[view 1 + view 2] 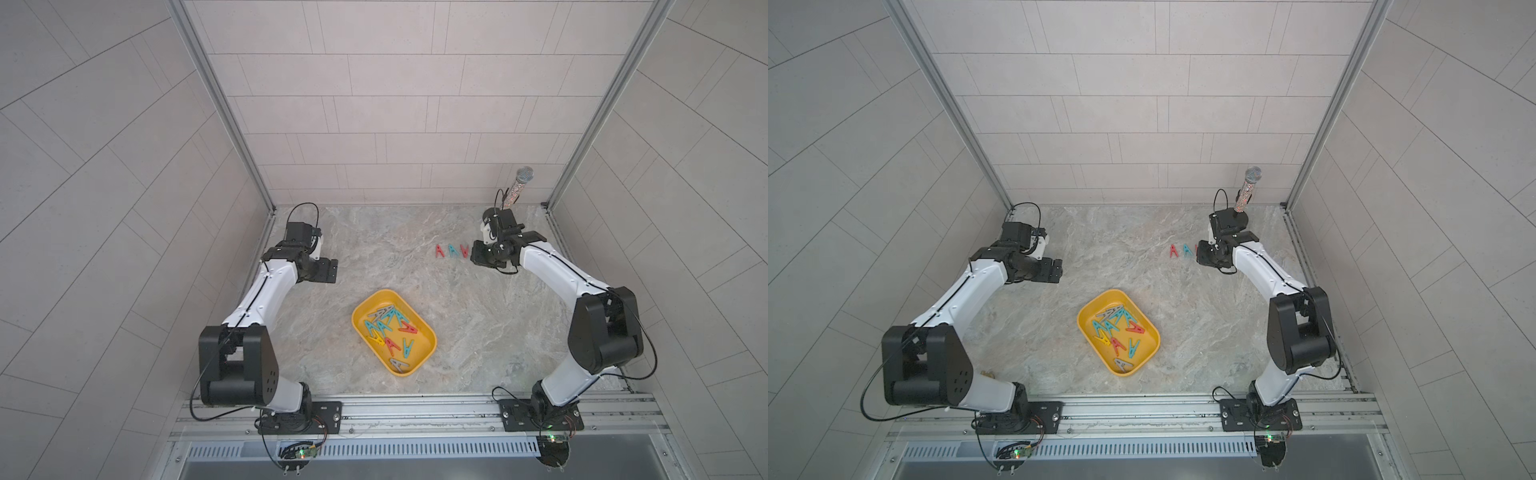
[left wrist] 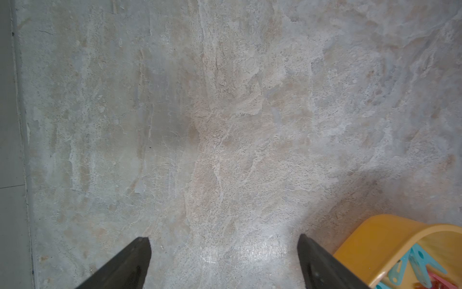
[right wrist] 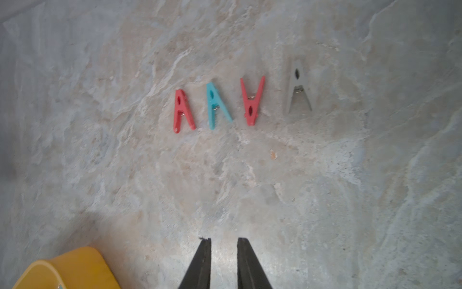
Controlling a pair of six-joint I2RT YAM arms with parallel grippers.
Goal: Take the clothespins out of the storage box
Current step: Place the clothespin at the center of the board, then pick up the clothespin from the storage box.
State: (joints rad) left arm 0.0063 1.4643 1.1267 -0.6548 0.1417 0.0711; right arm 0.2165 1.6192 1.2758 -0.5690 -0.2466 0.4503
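Right wrist: clothespins (image 3: 215, 103) lie well beyond the fingers (image 3: 200, 265).

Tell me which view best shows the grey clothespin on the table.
Right wrist view: the grey clothespin lies in full sight, last in the row, beside a red clothespin. In both top views the right arm hides it. The left wrist view shows only table and a storage box corner.

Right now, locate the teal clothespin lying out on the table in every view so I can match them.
In a top view: teal clothespin just right of the red clothespin ending the row.
In a top view: teal clothespin, same place.
Left wrist: not in it.
Right wrist: second in the row, beside that end red clothespin.
Shared landmark: the yellow storage box, in all four.
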